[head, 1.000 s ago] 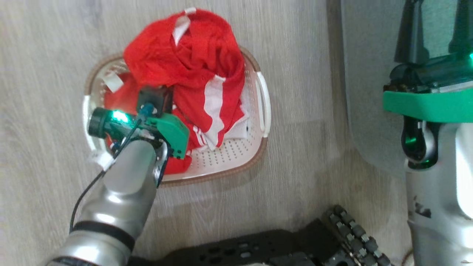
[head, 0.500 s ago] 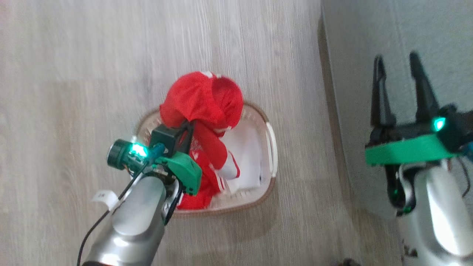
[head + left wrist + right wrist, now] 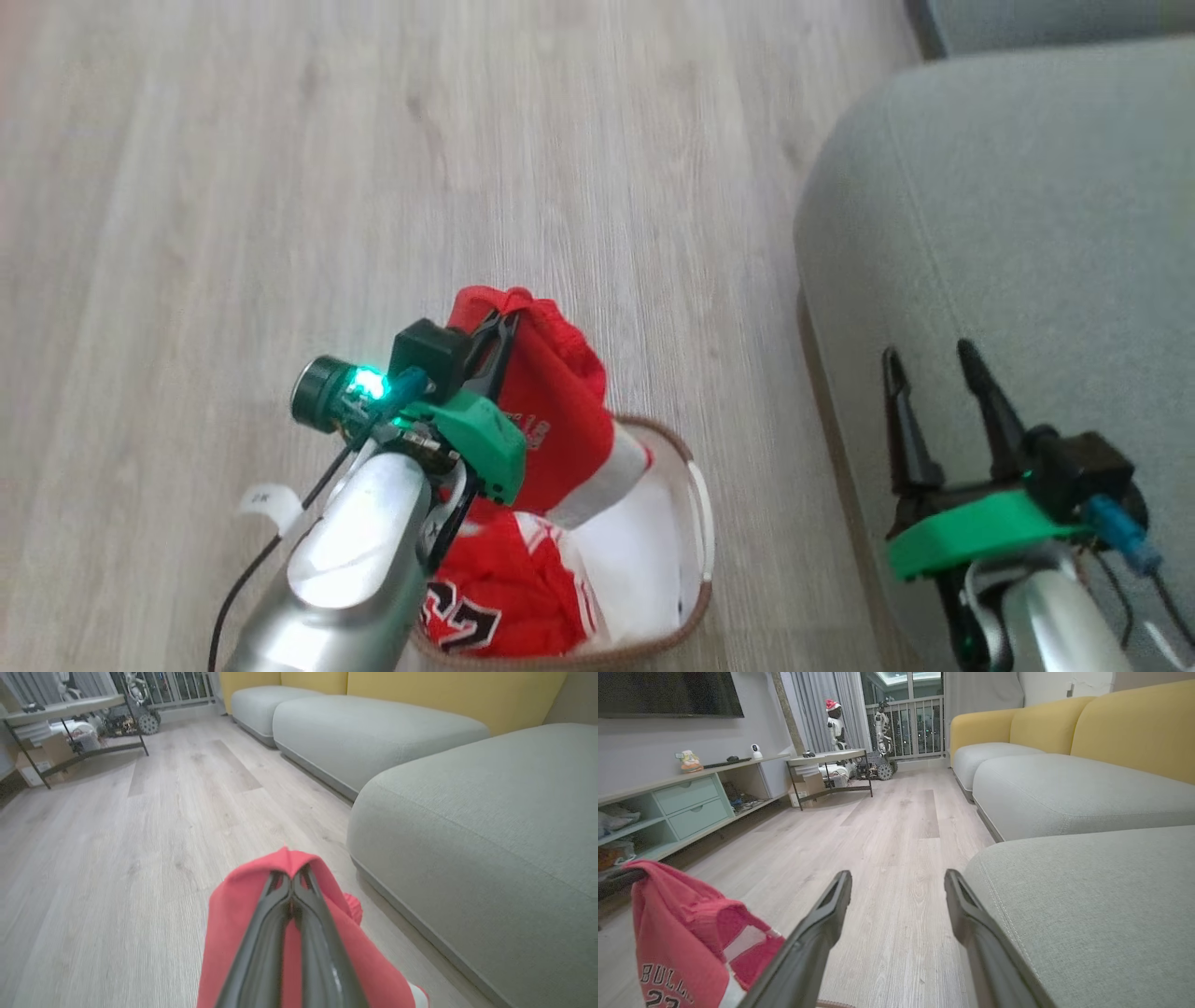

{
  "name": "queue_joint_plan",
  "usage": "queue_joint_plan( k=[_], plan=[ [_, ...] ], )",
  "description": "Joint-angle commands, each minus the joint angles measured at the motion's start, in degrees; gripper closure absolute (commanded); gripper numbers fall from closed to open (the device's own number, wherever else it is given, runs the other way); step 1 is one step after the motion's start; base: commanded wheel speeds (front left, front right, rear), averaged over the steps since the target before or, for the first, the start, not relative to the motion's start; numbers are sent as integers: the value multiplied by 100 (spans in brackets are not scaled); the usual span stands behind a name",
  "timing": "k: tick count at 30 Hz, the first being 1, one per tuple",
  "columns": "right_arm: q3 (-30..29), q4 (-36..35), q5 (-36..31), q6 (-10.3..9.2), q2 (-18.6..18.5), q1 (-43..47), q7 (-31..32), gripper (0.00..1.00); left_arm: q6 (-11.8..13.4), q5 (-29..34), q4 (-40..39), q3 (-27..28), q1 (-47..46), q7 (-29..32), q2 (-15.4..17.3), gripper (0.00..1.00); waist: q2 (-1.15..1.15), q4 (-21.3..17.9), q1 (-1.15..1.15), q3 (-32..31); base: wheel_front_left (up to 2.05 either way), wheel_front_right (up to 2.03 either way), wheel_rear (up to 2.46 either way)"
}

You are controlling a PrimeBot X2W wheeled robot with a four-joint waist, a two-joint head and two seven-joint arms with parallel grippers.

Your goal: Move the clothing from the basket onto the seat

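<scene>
My left gripper [image 3: 499, 329] is shut on a fold of the red jersey [image 3: 551, 411], holding it up above the white basket [image 3: 700, 523] at the bottom of the head view. Other red cloth with a black-and-white number [image 3: 467, 611] still lies in the basket. In the left wrist view the closed fingers [image 3: 292, 886] pinch the red fabric [image 3: 233, 924]. The grey-green seat [image 3: 1018, 205] lies to the right. My right gripper [image 3: 934, 359] hangs open over the seat's near edge, nothing between its fingers. The jersey [image 3: 677, 933] also hangs at the right wrist view's lower left.
Pale wood floor [image 3: 327, 168] stretches left and ahead. More grey sofa cushions [image 3: 364, 732] with yellow backs [image 3: 1129, 728] line the right. A low shelf unit [image 3: 668, 807] and a small black-framed table [image 3: 826, 763] stand far off by the window.
My left gripper has lifted the jersey out of the basket, stretching it upward. The head camera has tilted up, so the basket slid to the bottom and more of the seat came into view.
</scene>
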Motion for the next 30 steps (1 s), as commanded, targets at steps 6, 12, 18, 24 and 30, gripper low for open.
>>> queue_joint_plan(
  k=[6, 12, 18, 24, 30],
  plan=[
    [436, -155, 2, 42, -12, 83, -29, 0, -89, -196, -714, 101, -441, 398, 72, 100, -1, 119, 0, -722, 0, 0, 0],
    [959, -100, -198, 42, -12, 37, -29, 0, -72, -262, -1083, -83, -779, 670, 41, 100, -1, 176, 0, -885, 0, 0, 0],
    [1365, -48, -308, 42, -12, -274, -29, 0, 53, -555, -1337, -328, -1051, 629, 18, 100, -1, 174, 0, -1032, 0, 0, 0],
    [1690, 104, -402, 42, -12, -636, -29, 0, 302, -826, -1448, -589, -1189, 443, 16, 100, -1, 177, 0, -1118, 0, 0, 0],
    [1938, 522, -496, 42, -12, -1046, -29, 0, 463, -1109, -1481, -910, -1256, 298, 16, 100, -1, 261, 0, -1200, 0, 0, 0]
  ],
)
